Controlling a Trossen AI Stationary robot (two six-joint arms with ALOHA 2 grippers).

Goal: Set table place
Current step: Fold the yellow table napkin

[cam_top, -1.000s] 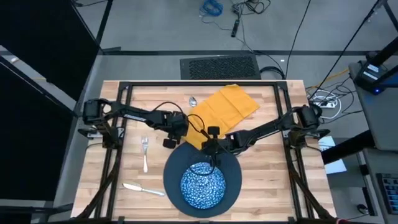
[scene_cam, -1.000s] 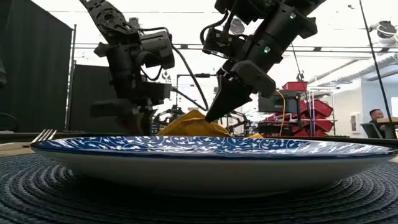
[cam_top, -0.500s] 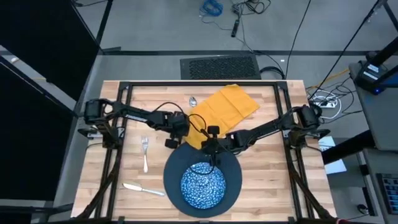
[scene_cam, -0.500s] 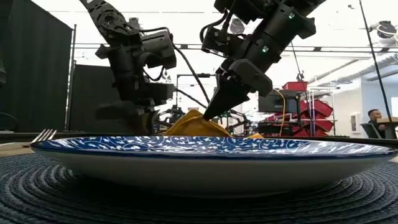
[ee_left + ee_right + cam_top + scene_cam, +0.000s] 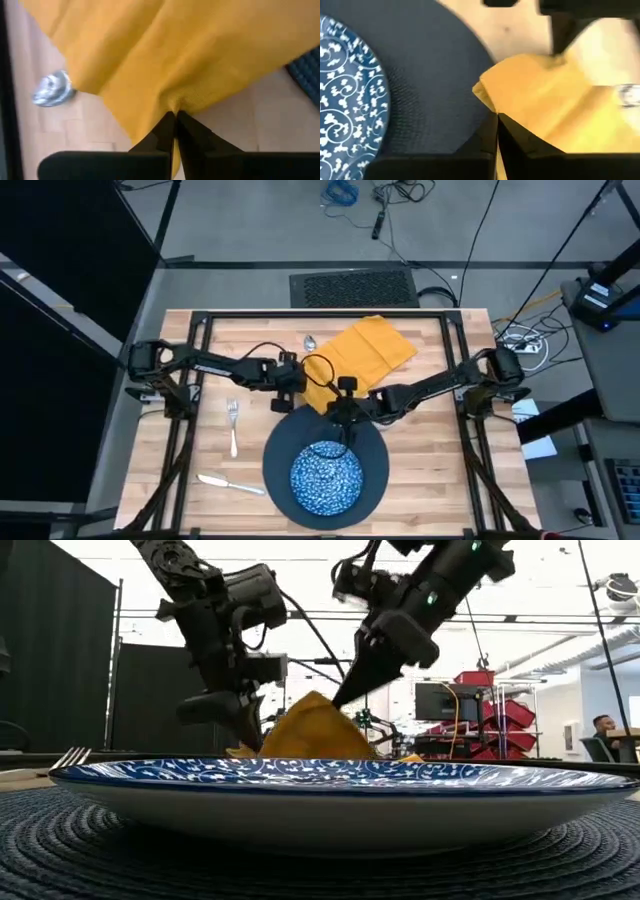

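The mustard-yellow napkin (image 5: 365, 352) lies on the table's far middle, with its near end raised in a peak (image 5: 315, 725). My left gripper (image 5: 297, 386) and my right gripper (image 5: 337, 404) are both shut on that near end, side by side. Nearer, a blue-and-white patterned dish (image 5: 325, 477) sits on a dark round woven mat (image 5: 283, 442). A fork (image 5: 233, 425) and a knife (image 5: 230, 483) lie to the left of the mat. A spoon (image 5: 310, 341) rests beside the napkin's left edge. My left gripper pinches the napkin's near-left edge (image 5: 172, 102) between its two fingers, slanting down from the table's left. The cloth bunches at the fingertips and is lifted off the wood there. My right gripper pinches the napkin's near corner (image 5: 490, 100) between its two fingers, slanting down from the table's right. That corner is raised above the mat's far rim, and the cloth's far part still lies on the table.
A black metal frame (image 5: 320, 314) runs around the tabletop's far and side edges. Bare wood (image 5: 430, 470) shows to the right of the mat. Cables and a dark floor mat (image 5: 352, 285) lie beyond the far edge.
Both grippers have gone up while staying shut on the napkin, and my left gripper has also shifted a little toward the far right. The napkin's near end has risen into a taller peak; its far part has stayed on the table.
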